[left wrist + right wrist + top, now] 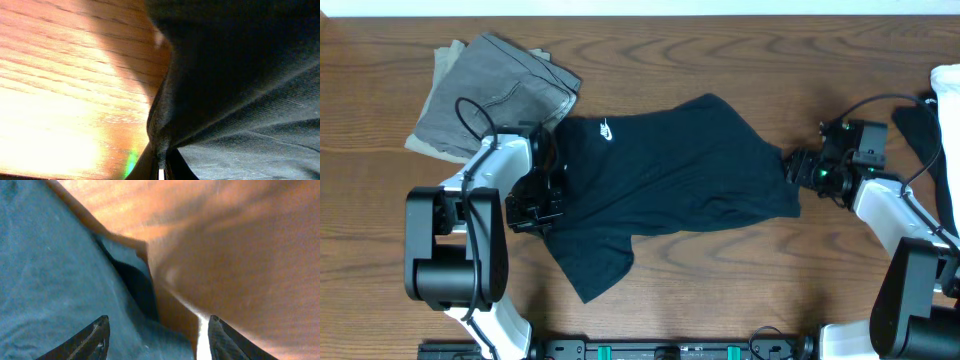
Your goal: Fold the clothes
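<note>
The black T-shirt lies spread and rumpled across the middle of the wooden table, its small white logo near the upper left. My left gripper sits at the shirt's left edge and is shut on a pinched fold of the black fabric. My right gripper is at the shirt's right edge, open, its two fingers straddling the fabric edge where it meets the table.
A grey folded garment lies at the back left, just beside the shirt and my left arm. A white cloth and a dark item lie at the far right edge. Bare wood shows along the front.
</note>
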Controlling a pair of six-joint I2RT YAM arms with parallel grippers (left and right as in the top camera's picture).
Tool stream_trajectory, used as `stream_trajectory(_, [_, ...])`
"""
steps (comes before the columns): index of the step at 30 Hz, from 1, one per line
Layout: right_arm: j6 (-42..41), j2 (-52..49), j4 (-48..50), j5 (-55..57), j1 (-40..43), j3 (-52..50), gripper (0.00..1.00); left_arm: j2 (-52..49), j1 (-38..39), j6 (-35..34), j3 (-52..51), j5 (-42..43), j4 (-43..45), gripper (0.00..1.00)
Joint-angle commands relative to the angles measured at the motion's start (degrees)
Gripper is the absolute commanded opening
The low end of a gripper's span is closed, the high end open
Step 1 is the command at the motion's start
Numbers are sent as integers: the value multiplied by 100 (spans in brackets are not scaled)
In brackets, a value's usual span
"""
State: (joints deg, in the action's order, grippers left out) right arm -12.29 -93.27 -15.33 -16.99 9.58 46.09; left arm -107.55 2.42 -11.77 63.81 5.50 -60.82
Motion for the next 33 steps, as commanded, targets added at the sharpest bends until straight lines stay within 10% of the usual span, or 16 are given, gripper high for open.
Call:
stream_trajectory(1, [-249, 26, -125, -365, -103, -164, 49, 219, -74, 9, -35, -133, 11, 7])
stream_trajectory(10, [-289, 26, 315, 28, -269, -470, 61, 354, -74, 13, -9, -15, 96, 14])
stream_trajectory(17, [-468, 0, 1867, -273, -232, -468, 46, 363, -74, 15, -9, 127, 168, 12])
stream_trajectory(25, [-452, -833, 2376, 55, -291, -468, 74, 363, -74, 15, -9, 157, 216, 12])
stream_trajectory(30, [-459, -1596, 2918, -990, -291, -444, 60, 363, -74, 15, -9, 170, 208, 13])
stream_trajectory(33, [-437, -1657, 2929, -1244, -289, -442, 31, 363, -74, 39, -9, 310, 199, 13])
